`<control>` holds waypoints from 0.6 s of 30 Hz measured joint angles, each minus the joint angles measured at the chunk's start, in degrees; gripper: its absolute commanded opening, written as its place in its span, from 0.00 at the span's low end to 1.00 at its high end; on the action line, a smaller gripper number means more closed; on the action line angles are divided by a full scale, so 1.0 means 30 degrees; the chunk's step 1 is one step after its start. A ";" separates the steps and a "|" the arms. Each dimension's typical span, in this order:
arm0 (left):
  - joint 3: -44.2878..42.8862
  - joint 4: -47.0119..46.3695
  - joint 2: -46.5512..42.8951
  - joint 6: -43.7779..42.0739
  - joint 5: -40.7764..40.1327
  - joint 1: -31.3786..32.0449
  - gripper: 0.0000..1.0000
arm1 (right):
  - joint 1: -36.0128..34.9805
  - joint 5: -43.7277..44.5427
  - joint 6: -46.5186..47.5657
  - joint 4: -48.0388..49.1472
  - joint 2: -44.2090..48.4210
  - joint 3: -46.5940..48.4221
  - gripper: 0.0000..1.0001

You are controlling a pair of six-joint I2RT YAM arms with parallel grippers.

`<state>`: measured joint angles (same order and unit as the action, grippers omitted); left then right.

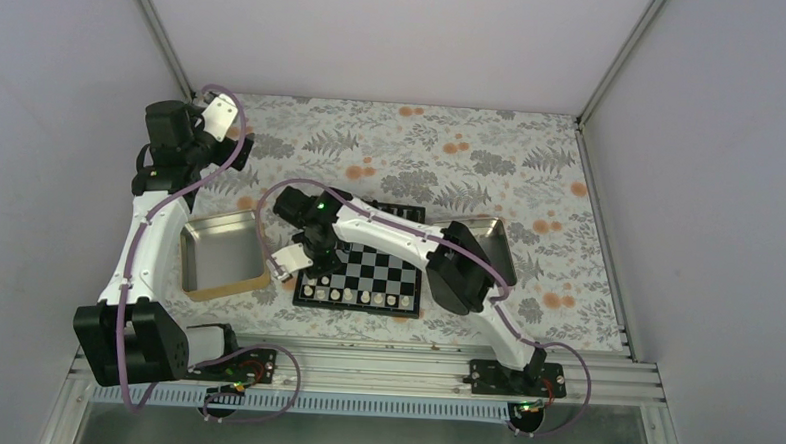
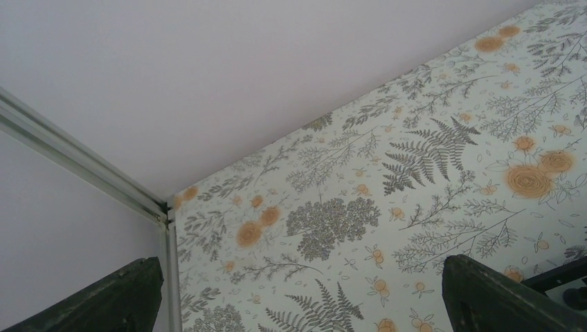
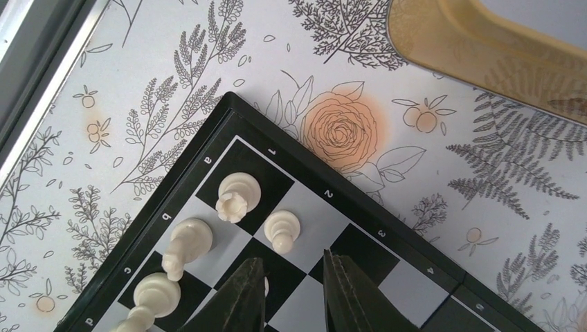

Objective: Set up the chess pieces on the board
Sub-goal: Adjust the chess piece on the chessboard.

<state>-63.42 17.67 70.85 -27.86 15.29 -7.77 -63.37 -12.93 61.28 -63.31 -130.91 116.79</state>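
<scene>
Chess pieces: you have white ones standing in a row along the board's near edge in the top view. On the right wrist view you see a rook on the corner square by the marks a and 1. A pawn stands on the next square, in the row marked 2. More pieces follow down the edge row from the rook, all upright.
Board: it lies flat on the floral cloth, ahead of the right arm's base, with a tray to either side. Letters and numbers run along its black rim.
Right gripper: it hangs over the board's near left corner, just beside the pawn and apart from it. Your fingers stand a little apart and chequered squares show through the gap, so nothing spans it. A pale sliver peeks out at the inner edge of one finger, and you cannot tell what it is.
Left gripper: it is raised near the far left corner of the enclosure, well apart from the board. Its fingers are spread wide with nothing between them.
Yellow-rimmed tray: it sits just beside the board's left edge.
Metal tray: it lies off the board's far right corner, partly hidden under the right arm.
</scene>
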 measured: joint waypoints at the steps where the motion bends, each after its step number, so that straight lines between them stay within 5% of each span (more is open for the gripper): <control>1: 0.0000 0.0000 0.0000 0.0000 0.0000 0.0000 1.00 | 0.0000 -0.0022 0.0007 0.0000 -0.0073 0.0000 0.24; 18: 0.0000 0.0000 0.0000 0.0000 0.0007 -0.0095 1.00 | -0.0022 -0.0131 0.0124 0.0095 -0.1042 0.0015 0.16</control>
<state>-63.42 17.67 70.85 -27.86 15.31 -8.05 -63.44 -13.32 61.65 -63.02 -134.04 116.84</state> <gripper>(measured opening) 0.999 0.184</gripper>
